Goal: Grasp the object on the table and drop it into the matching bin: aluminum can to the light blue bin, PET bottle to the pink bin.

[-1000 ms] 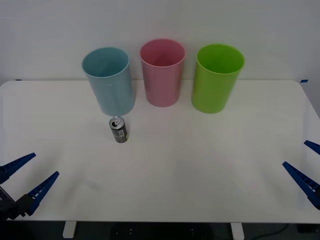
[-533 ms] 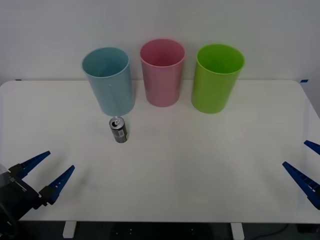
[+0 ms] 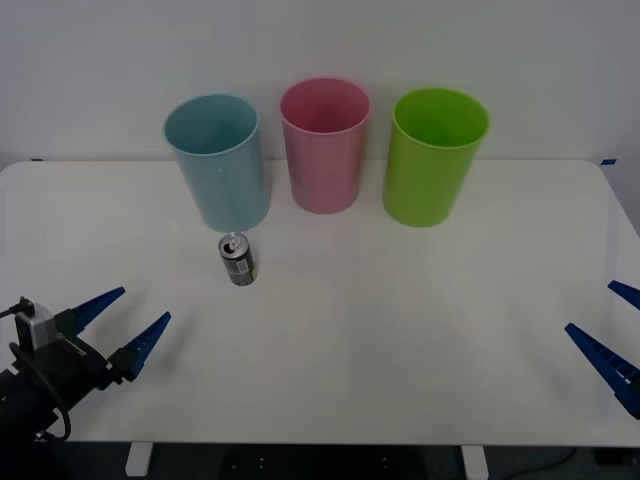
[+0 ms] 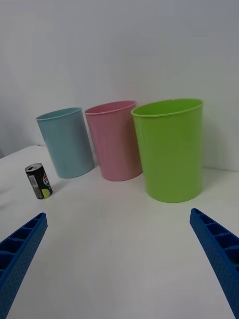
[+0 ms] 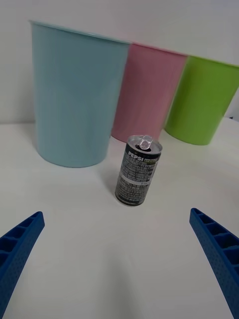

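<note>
I am working the approach step: my left tool (image 3: 128, 328) is hanging released over the near left part of the surface (image 3: 400, 330), its blue fingers (image 3: 146, 342) spread wide and gripping nothing; my right tool (image 3: 612, 335) is waiting at the near right edge, likewise released and empty.

The aluminum can (image 3: 237, 259) is standing upright on the surface, silver top up, just in front of the light blue bin (image 3: 218, 162) and apart from it; the pink bin (image 3: 324, 145) is standing beside that one, with a lime green bin (image 3: 433, 156) farther toward my right.

From my left wrist view the can (image 5: 138, 170) is sitting ahead of the tool and roughly centred between the two fingertips, but clearly beyond them, so nothing is touching it.

I am judging that the next move calls for pushing the left tool forward with the fingers kept apart until they are flanking the can's body, low enough to take the wall rather than the rim, then clenching; the blue bin is standing close behind, so I am wary of overshooting and knocking either over.
</note>
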{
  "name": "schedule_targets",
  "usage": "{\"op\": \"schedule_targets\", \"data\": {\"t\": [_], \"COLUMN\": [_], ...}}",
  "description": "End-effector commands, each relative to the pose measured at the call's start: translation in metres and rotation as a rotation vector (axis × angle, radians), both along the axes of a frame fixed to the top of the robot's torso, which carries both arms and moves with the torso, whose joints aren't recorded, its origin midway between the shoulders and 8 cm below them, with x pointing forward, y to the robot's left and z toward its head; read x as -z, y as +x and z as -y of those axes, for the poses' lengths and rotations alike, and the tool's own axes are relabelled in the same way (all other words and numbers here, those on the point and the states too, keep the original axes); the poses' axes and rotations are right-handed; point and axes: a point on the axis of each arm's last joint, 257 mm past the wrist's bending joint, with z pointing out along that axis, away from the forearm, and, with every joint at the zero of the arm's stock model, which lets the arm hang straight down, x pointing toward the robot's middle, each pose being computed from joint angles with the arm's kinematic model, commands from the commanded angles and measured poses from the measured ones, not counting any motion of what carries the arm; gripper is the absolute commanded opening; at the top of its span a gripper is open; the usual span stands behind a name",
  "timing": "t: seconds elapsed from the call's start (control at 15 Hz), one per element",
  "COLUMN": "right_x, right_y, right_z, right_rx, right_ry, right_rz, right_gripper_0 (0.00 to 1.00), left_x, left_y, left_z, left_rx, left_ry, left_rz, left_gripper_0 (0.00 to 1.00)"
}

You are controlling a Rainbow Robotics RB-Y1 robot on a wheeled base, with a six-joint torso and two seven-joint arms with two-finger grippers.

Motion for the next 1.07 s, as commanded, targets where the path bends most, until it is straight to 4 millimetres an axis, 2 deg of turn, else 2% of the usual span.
{"op": "schedule_targets", "data": {"t": [0.07, 0.53, 1.07], "right_x": [0.0, 0.0, 0.0], "right_y": [0.0, 0.0, 0.0], "right_z": [0.0, 0.0, 0.0], "right_rx": [0.0, 0.0, 0.0], "right_ry": [0.0, 0.0, 0.0], "right_rz": [0.0, 0.0, 0.0], "right_gripper_0": [1.0, 1.0, 1.0], "left_x": [0.01, 0.02, 0.026], "left_y": [0.016, 0.053, 0.078], "left_z": [0.008, 0.041, 0.076], "left_rx": [0.011, 0.015, 0.012], "left_ry": [0.041, 0.051, 0.027], "left_rz": [0.015, 0.001, -0.006], "left_gripper_0": [1.0, 1.0, 1.0]}}
